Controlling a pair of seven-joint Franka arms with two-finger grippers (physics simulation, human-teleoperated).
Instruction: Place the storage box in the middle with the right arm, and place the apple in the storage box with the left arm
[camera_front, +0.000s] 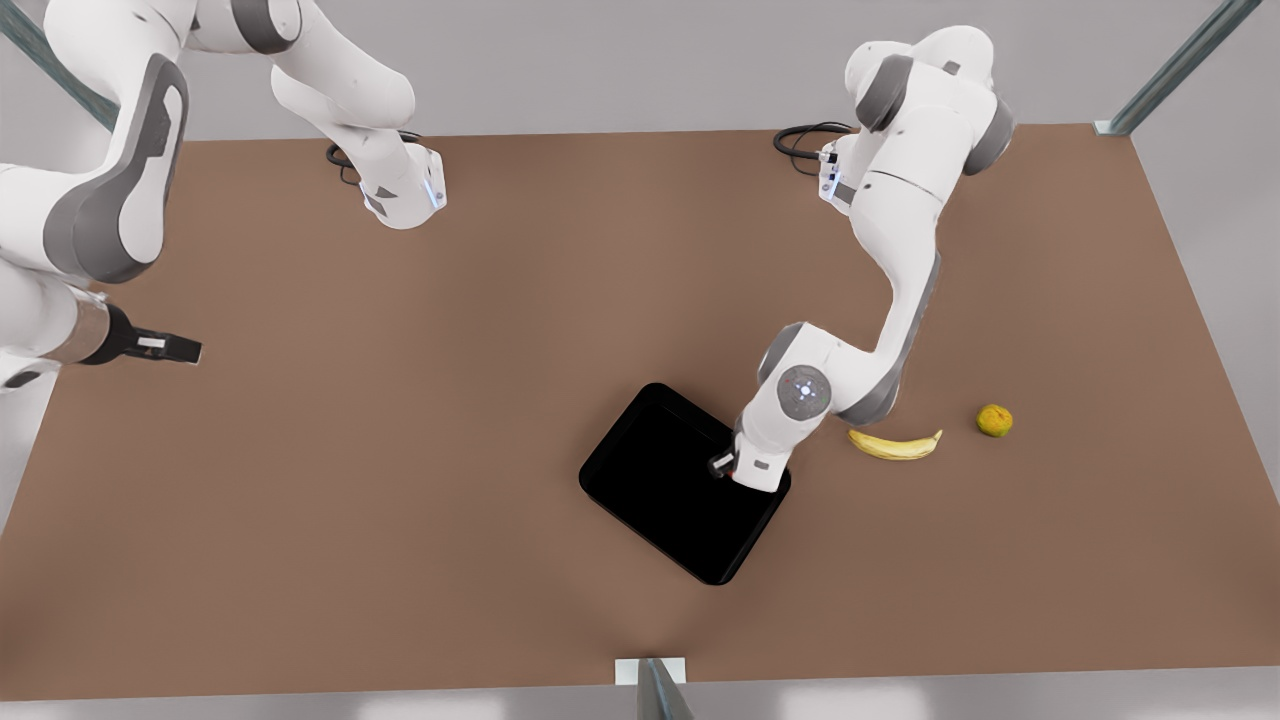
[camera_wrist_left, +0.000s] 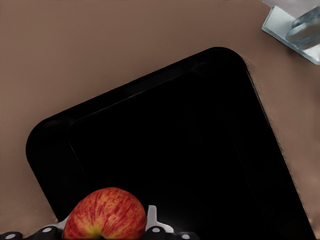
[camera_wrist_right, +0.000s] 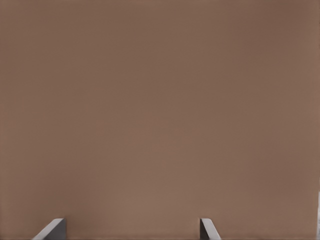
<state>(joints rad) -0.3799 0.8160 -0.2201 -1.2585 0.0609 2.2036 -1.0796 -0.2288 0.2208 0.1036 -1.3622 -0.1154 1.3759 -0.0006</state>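
Observation:
The black storage box (camera_front: 660, 480) lies askew near the middle of the brown table, a little toward the front view's right. My left gripper (camera_front: 722, 465) hangs over the box's corner nearest the banana. In the left wrist view the gripper (camera_wrist_left: 102, 227) is shut on the red, yellow-patched apple (camera_wrist_left: 105, 217), which is held above the storage box (camera_wrist_left: 175, 150). My right gripper (camera_front: 185, 349) waits at the front view's far left, well away from the box. In the right wrist view it (camera_wrist_right: 131, 230) is open over bare table, with nothing between its fingertips (camera_wrist_right: 52, 229).
A yellow banana (camera_front: 893, 446) and an orange-green fruit (camera_front: 994, 420) lie on the table toward the front view's right of the box. A metal bracket (camera_front: 650, 672) sits at the table's near edge, also seen as a bracket (camera_wrist_left: 292, 27) beyond the box.

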